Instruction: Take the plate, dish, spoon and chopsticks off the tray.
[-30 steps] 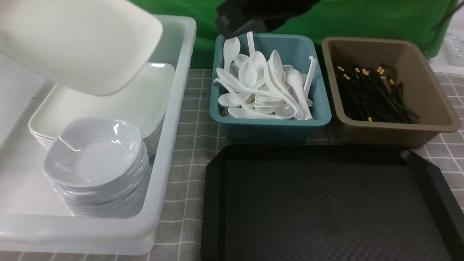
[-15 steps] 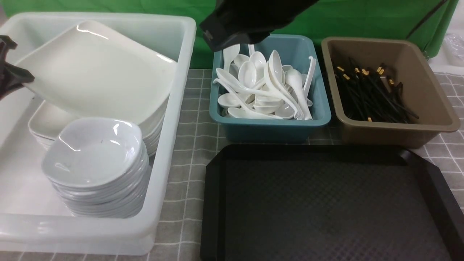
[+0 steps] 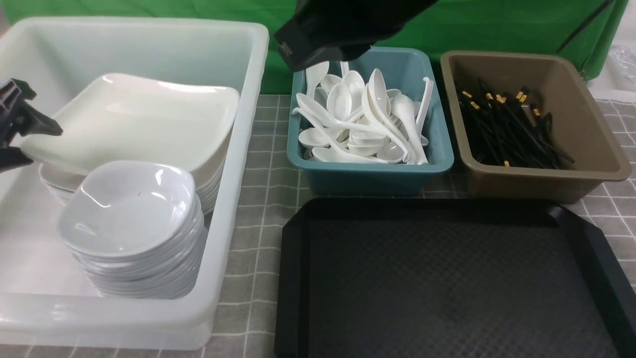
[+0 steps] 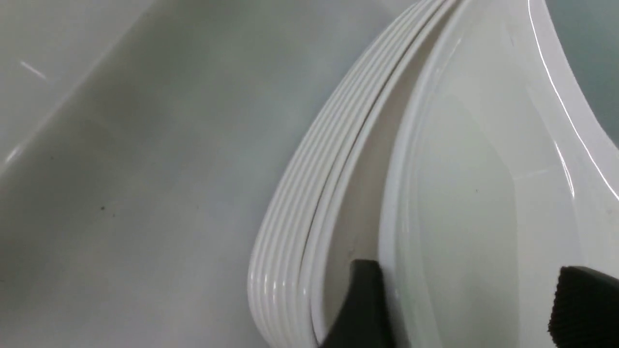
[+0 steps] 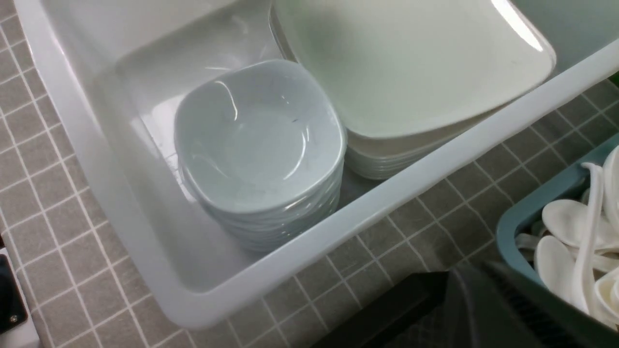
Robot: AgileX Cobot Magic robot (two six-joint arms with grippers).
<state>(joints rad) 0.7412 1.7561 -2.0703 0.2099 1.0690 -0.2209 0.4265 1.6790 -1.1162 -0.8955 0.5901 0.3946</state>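
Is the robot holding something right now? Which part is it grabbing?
Nothing is held. The left jaws stand open either side of the rim of the plate, which lies on the stack. The right jaws are shut, empty.

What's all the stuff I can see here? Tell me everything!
tub: one, white, left side.
plate stack: several, white, back of the tub.
top plate: one, white, on the plate stack.
dishes: one stack, white, front of the tub.
teal bin: one, middle back.
spoons: many, white, in the teal bin.
brown bin: one, right back.
chopsticks: many, black, in the brown bin.
tray: one, black, front.
tablecloth: one, grey checked, underneath.
left gripper: one, black, open around the top plate's edge.
right gripper: one, black, shut, up near the teal bin.
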